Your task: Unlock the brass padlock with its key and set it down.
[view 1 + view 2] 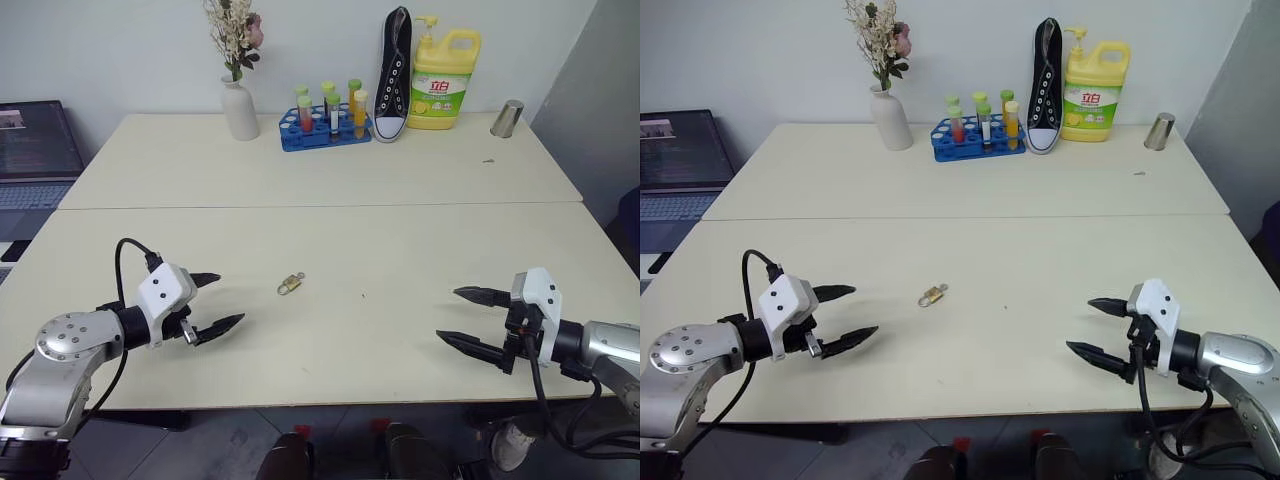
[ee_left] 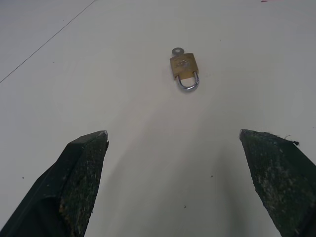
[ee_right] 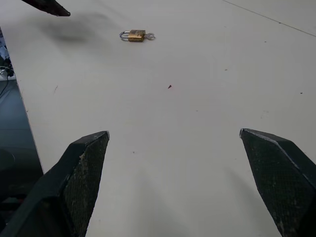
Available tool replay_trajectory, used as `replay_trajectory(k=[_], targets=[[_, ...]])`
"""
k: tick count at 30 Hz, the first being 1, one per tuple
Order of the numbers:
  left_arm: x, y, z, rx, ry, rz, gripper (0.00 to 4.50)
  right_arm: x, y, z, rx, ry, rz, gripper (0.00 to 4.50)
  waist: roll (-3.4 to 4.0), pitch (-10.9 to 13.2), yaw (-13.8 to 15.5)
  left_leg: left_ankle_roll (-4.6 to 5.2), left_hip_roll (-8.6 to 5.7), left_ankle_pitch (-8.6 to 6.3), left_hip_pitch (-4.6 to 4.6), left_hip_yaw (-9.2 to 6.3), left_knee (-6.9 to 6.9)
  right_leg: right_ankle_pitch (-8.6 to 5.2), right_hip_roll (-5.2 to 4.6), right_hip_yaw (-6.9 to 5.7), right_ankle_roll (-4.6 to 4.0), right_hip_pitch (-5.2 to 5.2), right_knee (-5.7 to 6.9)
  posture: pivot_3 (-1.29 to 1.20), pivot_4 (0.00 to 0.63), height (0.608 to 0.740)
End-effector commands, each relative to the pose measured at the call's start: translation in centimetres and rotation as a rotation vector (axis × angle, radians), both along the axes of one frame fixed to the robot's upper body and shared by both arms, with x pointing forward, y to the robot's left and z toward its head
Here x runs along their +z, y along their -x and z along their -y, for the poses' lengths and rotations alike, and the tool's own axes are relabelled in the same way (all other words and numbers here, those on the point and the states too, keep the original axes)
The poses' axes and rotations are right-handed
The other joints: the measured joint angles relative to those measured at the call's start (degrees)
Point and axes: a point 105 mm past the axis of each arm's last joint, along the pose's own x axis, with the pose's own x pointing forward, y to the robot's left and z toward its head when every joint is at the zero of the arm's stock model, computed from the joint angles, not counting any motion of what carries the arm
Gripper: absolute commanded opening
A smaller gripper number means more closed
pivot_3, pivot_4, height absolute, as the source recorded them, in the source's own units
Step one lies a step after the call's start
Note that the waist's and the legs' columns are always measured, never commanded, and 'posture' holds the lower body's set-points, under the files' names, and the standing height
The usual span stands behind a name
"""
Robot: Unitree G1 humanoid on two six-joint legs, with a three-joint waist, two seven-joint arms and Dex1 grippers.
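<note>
**Operator:** Where's the lock, and what are my grippers doing?

**Spotter:** The brass padlock (image 1: 291,284) lies flat on the near table (image 1: 400,340), roughly midway between your two arms and a little ahead of them. Your left gripper (image 1: 214,302) hovers just above the table with its fingers spread wide and nothing between them; the lock sits near it, off its fingertips. Your right gripper (image 1: 468,318) is also spread wide and empty, well apart from the lock.

**Operator:** And the key?

**Spotter:** In your left wrist view the key (image 2: 177,51) shows as a small silvery round head at the end of the body opposite the shackle. It looks already seated in the keyhole, though I can't be sure how deep.

**Operator:** How will it handle?

**Spotter:** I'd judge it light, rigid and slick. Being metal on a smooth tabletop, it will likely skate away if you nudge it with one finger first. It's smaller than one of your fingers, so you have little margin.

**Operator:** Where do you want me to grab?

**Spotter:** Pinch the brass body across its two flat sides with your left gripper, keeping clear of the shackle and the key end. Then you have your right free to take the key head and turn. Close both fingers evenly, or you may flip it.
</note>
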Motion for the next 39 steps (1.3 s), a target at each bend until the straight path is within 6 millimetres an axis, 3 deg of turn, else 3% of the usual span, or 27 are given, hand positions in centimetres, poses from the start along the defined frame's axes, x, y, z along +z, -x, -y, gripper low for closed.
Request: replay_trajectory(k=[1,14,20,24,26,29,39], targets=[[1.0,0.3,0.4,-0.021,0.014,0.023,4.50,0.6,0.0,0.0,0.018,0.009,0.031,4.45,0.00,0.00,0.00,0.00,0.00,0.00,0.00,0.00,0.00,0.00,0.00,0.00,0.00,0.00,0.00,0.00,0.150,0.740],[1.2,0.6,1.5,-0.056,0.037,0.012,4.50,0.6,-0.7,0.1,-0.010,-0.007,0.048,4.45,-0.01,0.01,0.04,0.00,0.02,0.00,0.00,0.02,0.00,0.00,0.01,0.01,0.00,0.00,0.00,0.00,0.150,0.740],[1.6,-0.8,1.2,0.013,0.057,0.062,4.50,1.0,-1.2,-0.4,-0.019,-0.041,0.060,4.45,-0.01,0.01,0.04,0.00,0.02,0.00,0.00,0.02,0.01,0.00,0.01,0.00,0.00,0.00,0.00,0.00,0.150,0.740],[1.2,-1.0,2.0,0.005,0.063,0.055,4.50,1.2,-1.1,-0.8,-0.003,-0.060,0.055,4.45,-0.01,0.01,0.02,-0.01,0.03,0.00,0.01,0.03,0.00,0.00,0.02,0.01,0.00,0.00,0.01,0.00,0.150,0.740],[0.9,-1.1,3.5,-0.027,0.094,0.042,4.50,1.3,-0.5,-1.4,0.034,-0.061,0.041,4.45,-0.01,0.01,0.10,-0.01,0.02,0.00,-0.01,0.05,0.01,0.00,0.02,0.03,0.00,-0.01,-0.02,0.00,0.150,0.740],[0.4,-2.5,5.1,-0.012,0.108,0.061,4.50,1.2,0.1,-2.2,0.076,-0.051,0.025,4.45,-0.03,0.02,0.26,-0.01,-0.01,0.00,-0.03,0.03,0.03,0.00,0.00,0.01,0.00,0.01,-0.03,0.00,0.150,0.740],[-3.7,-5.6,6.8,0.035,0.070,-0.035,4.50,1.5,-0.7,-3.8,0.017,-0.068,0.059,4.45,-0.08,0.01,0.10,-0.02,0.00,0.01,-0.02,0.00,0.04,0.00,0.04,-0.03,0.00,-0.02,0.03,0.00,0.150,0.740]])
